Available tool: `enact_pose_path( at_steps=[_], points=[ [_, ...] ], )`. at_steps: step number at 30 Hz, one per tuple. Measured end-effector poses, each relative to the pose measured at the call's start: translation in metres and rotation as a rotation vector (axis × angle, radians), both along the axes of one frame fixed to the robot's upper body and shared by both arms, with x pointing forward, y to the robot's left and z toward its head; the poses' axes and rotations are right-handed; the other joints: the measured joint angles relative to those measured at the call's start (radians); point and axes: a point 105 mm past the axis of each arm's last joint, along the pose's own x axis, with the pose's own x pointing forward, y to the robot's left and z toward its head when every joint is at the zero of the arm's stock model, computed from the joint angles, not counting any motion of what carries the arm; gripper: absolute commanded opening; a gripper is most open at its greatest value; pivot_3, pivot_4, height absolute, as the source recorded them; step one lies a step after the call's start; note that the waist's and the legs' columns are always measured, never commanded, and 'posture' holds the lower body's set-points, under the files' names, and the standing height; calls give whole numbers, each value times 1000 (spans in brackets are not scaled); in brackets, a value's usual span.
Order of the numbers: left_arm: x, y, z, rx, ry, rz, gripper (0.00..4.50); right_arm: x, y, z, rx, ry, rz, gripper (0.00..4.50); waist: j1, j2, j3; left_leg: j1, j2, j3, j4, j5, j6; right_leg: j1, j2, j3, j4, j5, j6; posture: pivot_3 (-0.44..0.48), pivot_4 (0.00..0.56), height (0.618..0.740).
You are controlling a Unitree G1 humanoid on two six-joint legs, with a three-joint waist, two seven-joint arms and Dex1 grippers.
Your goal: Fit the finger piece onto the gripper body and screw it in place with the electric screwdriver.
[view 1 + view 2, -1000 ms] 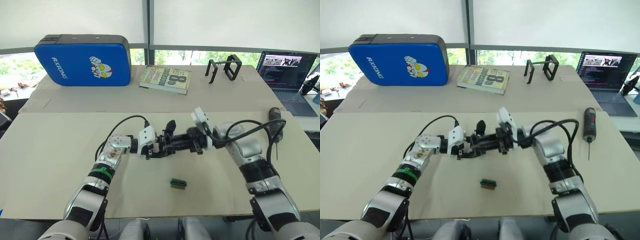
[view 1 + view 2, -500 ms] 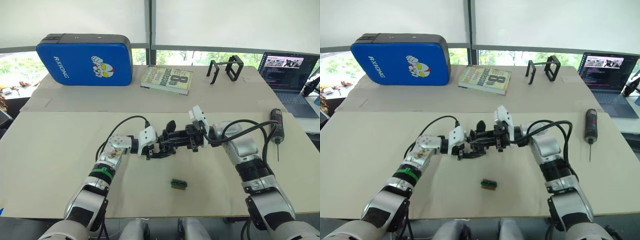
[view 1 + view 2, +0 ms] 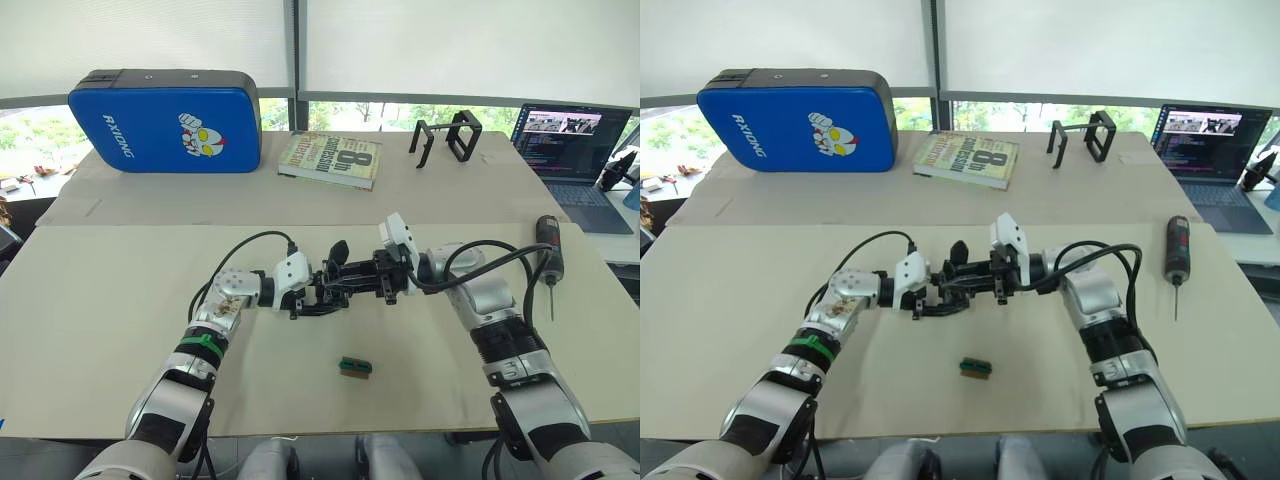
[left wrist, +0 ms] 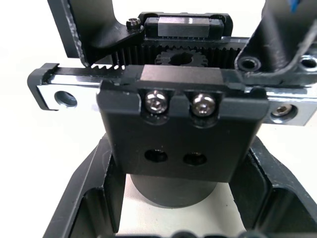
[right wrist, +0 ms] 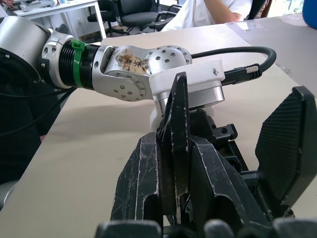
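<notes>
rigid, light finger piece [image 5: 173, 144] pinched flat by right fingers [image 5: 143, 188]; gripper body [image 4: 178, 129] clamped by left fingers [image 4: 89, 198].

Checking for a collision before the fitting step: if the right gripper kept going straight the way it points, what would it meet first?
Most likely the gripper body held by the left gripper; the right gripper points straight at it, nearly touching.
</notes>
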Motion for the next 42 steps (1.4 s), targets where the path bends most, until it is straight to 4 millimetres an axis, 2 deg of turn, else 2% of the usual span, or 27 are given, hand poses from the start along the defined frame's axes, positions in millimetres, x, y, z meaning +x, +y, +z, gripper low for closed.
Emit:
enact_pose_path(
  at_steps=[10, 17, 21, 32, 35, 42],
  points=[
    [1, 5, -2, 5, 11, 16, 2335, 2, 9, -8, -2, -2, -9, 335, -4, 0, 0, 5, 0, 1, 0, 0, -1, 2, 1, 3, -1, 0, 0, 0, 150, 740],
    [4, 9, -7, 18, 23, 50, 2335, 8, 13, -16, -28, -42, -13, 335, -11, 0, 0, 24, 2, 1, -1, 1, -1, 18, 2, 5, 0, 0, -1, 0, 150, 740],
    [6, 10, -9, 16, 30, 68, 2335, 11, 14, -17, -50, -68, 9, 335, -10, 0, 0, 28, 2, 1, -1, 1, -1, 20, 2, 6, 0, 0, -2, 0, 150, 740],
    [4, 7, -9, 8, 33, 54, 2335, 13, 11, -18, -92, 12, 54, 335, -4, 0, -1, 28, 2, 0, -4, 1, -2, 19, -4, 7, 0, 0, -3, 0, 150, 740],
    [5, 10, -9, 13, 34, 62, 2335, 13, 13, -20, -66, -8, 36, 335, -8, 0, -1, 29, 2, 0, -4, 1, -2, 19, -11, 7, 0, 0, -3, 0, 150, 740],
    [6, 13, -10, 22, 35, 76, 2335, 12, 13, -25, -20, -32, -5, 335, -12, 0, -1, 32, 3, 0, -5, 1, -2, 20, -9, 6, 1, 1, -4, 0, 150, 740]
  ],
)
